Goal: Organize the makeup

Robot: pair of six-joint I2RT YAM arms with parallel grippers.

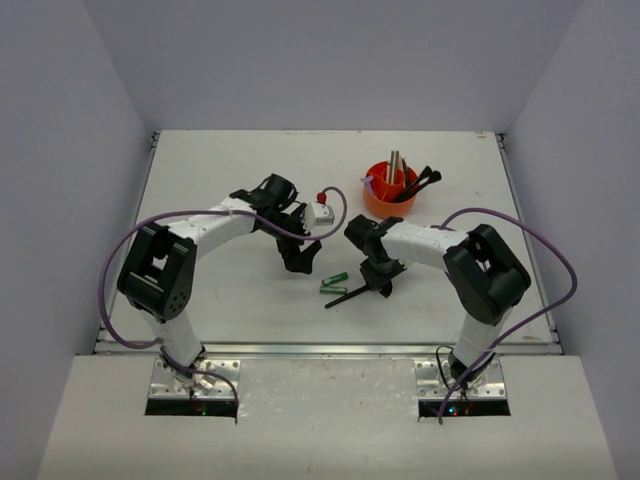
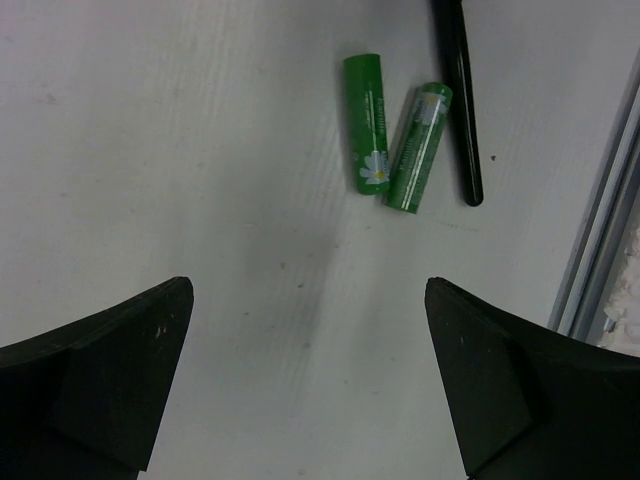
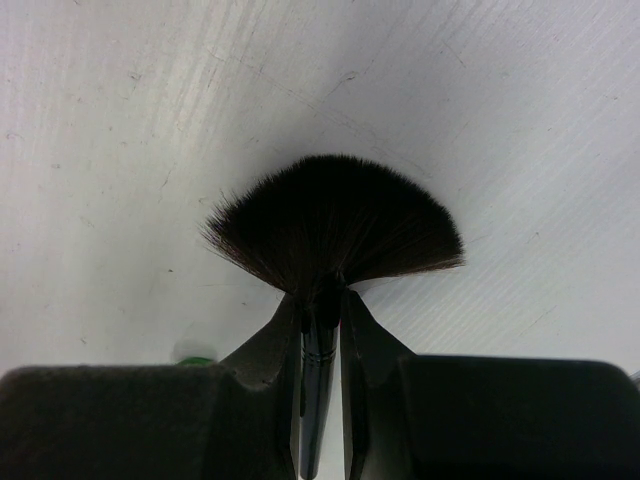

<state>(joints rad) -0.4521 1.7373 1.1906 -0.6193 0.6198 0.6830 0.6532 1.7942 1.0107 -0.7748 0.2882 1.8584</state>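
Note:
My right gripper (image 3: 320, 300) is shut on the ferrule of a black fan-headed brush (image 3: 335, 220), with the bristles spread beyond the fingertips. In the top view the right gripper (image 1: 378, 281) is at the table's middle and the brush handle (image 1: 343, 297) sticks out to its left. Two small green tubes (image 1: 335, 283) lie beside that handle. The left wrist view shows both green tubes (image 2: 367, 123) (image 2: 419, 147) and the black handle (image 2: 458, 100). My left gripper (image 2: 310, 380) is open and empty, a little short of the tubes; it also shows in the top view (image 1: 298, 258).
A round orange cup (image 1: 390, 188) stands at the back right, holding tan sticks, black brushes and a lilac tool. The table's metal edge rail (image 2: 600, 250) runs close to the tubes. Grey walls close in the table at the left, right and back.

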